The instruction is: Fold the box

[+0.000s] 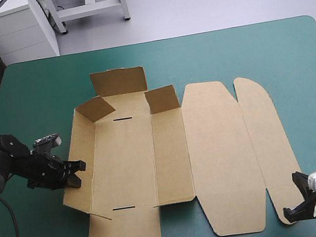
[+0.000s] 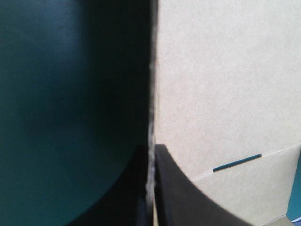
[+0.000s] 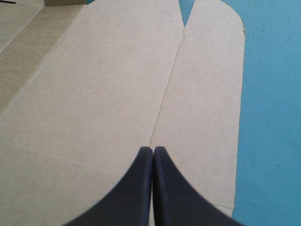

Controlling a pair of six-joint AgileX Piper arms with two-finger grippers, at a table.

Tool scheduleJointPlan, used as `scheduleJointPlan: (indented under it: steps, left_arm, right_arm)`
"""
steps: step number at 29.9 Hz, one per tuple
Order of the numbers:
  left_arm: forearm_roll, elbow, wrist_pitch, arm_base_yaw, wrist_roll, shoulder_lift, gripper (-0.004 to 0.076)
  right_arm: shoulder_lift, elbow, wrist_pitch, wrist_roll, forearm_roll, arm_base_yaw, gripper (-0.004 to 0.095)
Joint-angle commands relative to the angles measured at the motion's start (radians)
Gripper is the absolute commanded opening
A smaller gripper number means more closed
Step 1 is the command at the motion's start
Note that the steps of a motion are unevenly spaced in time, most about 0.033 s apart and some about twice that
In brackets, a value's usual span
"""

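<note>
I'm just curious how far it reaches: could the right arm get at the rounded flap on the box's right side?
Probably yes: the right gripper is at the near end of the rounded flap, which lies flat with nothing on it or in the way.

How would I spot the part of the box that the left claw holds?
Start from the brown box spread over the teal-green table. At its left edge the left gripper pinches a long side wall. Unlike the flat panels further right, it tilts up.
</note>
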Motion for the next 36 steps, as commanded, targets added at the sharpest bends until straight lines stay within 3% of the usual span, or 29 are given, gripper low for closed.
scheduleJointPlan:
  steps: [1,8,17,23,30,36]
  left_arm:
    - [0.078,-0.082,0.084,-0.05,-0.041,-0.013,-0.001]
    - [0.395,-0.329,0.084,-0.277,-0.151,0.094,-0.001]
    - [0.957,-0.636,0.018,-0.572,-0.056,0.289,-0.001]
    - [1.203,-0.658,-0.199,-0.726,-0.035,0.313,-0.001]
    - [1.248,-0.652,-0.352,-0.832,-0.058,0.313,-0.001]
    - [1.475,-0.553,-0.445,-0.921,-0.214,0.292,-0.001]
  right_arm:
    - [0.014,-0.025,-0.064,-0.01,-0.005,-0.005,-0.002]
    - [0.014,-0.025,-0.064,-0.01,-0.005,-0.005,-0.002]
    - [0.014,-0.025,-0.064,-0.01,-0.005,-0.005,-0.002]
    - [0.014,-0.025,-0.064,-0.01,-0.005,-0.005,-0.002]
    - [0.014,-0.025,-0.064,-0.01,-0.005,-0.005,-0.002]
    - [0.014,-0.025,-0.064,-0.01,-0.005,-0.005,-0.002]
